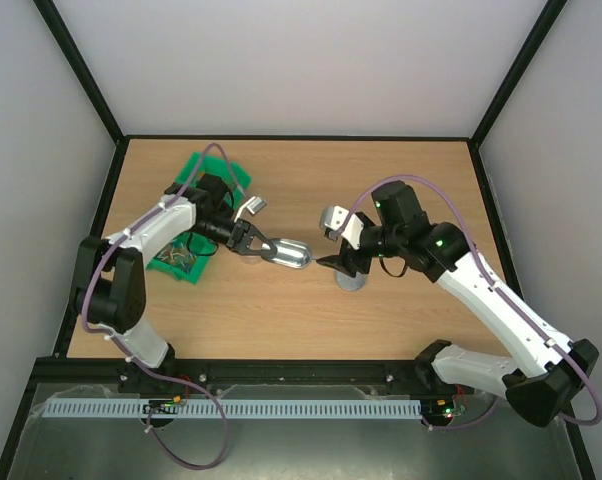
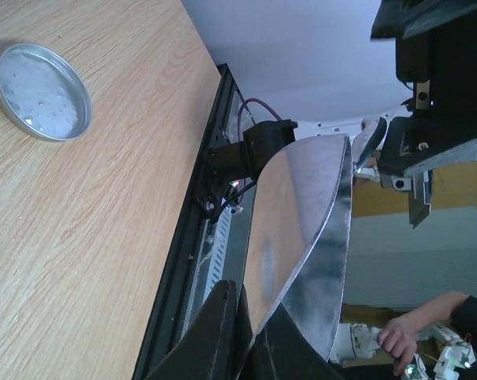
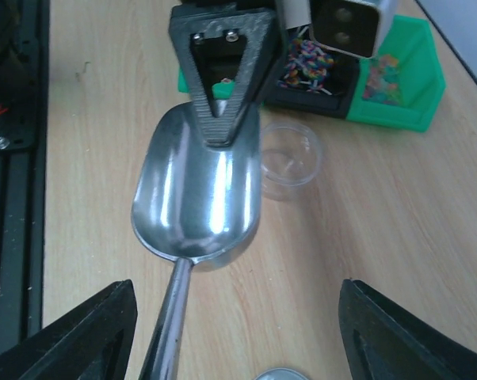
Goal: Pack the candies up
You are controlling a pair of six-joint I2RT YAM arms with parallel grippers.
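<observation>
**Claws.** The left gripper (image 3: 223, 133) is closed on the metal scoop (image 3: 199, 198). One black triangular finger lies inside the bowl at its mouth end, and the opposing finger is hidden beneath. The right gripper (image 3: 237, 317) stands wide and holds nothing. The scoop's handle runs toward 6 o'clock between its fingers, nearer the one at 7 o'clock, with no contact evident.

**Risks.**
- The pinch sits on a thin, curved, polished wall with the handle's weight hanging outboard. The scoop could pivot or slide out of the grip.
- If this is a handover, releasing before the right claw closes would drop the scoop. Closing off-centre would knock the handle sideways.
- The clear cup (image 3: 290, 158) lies just beside the bowl at 3 o'clock. It looks light, so a swing of the scoop could tip or push it.

**Materials.**
- The scoop is mirror-bright metal with a deep rounded bowl and a slim round handle. The bowl is empty.
- The cup is small, round and transparent.
- The candies (image 3: 306, 62), tiny and multicoloured, sit in the green tray (image 3: 417, 95) at 1 o'clock beyond the left claw. The tray is glossy plastic with angled walls.
- The lid (image 2: 42, 91), a shallow silver disc with a raised rim, lies flat on the table (image 1: 281, 310), which is matt wood-grain.

No candies are packed yet, by my assessment.
</observation>
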